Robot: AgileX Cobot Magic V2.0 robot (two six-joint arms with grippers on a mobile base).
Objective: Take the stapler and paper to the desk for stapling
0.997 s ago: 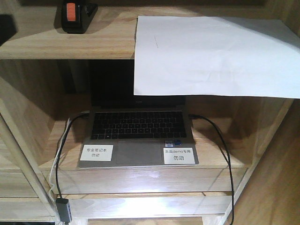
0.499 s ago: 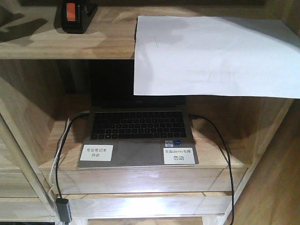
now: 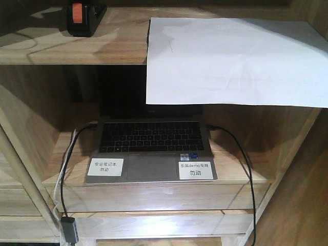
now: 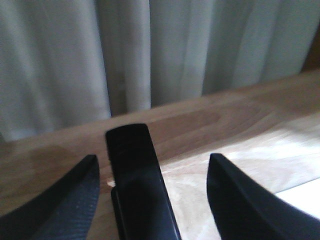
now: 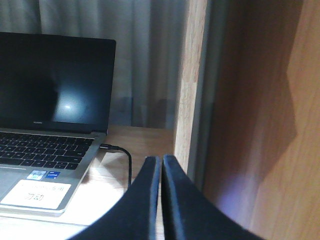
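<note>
- Your left fingers (image 4: 70,200) are released, one on each side of the small black stapler (image 4: 135,190).
- Your right fingers (image 5: 145,200) are clenched, empty.

1. there was one stapler (image 3: 84,20), black with an orange patch.
2. there was one paper (image 3: 236,61), a large white sheet.
3. there was one laptop (image 3: 151,148), its lid raised.
4. two white labels (image 3: 105,167) were counted, one at each side of its touchpad.
5. two black cables (image 3: 249,179) were counted, one at each side of the laptop.
6. there was one grey adapter (image 3: 69,229).
</note>
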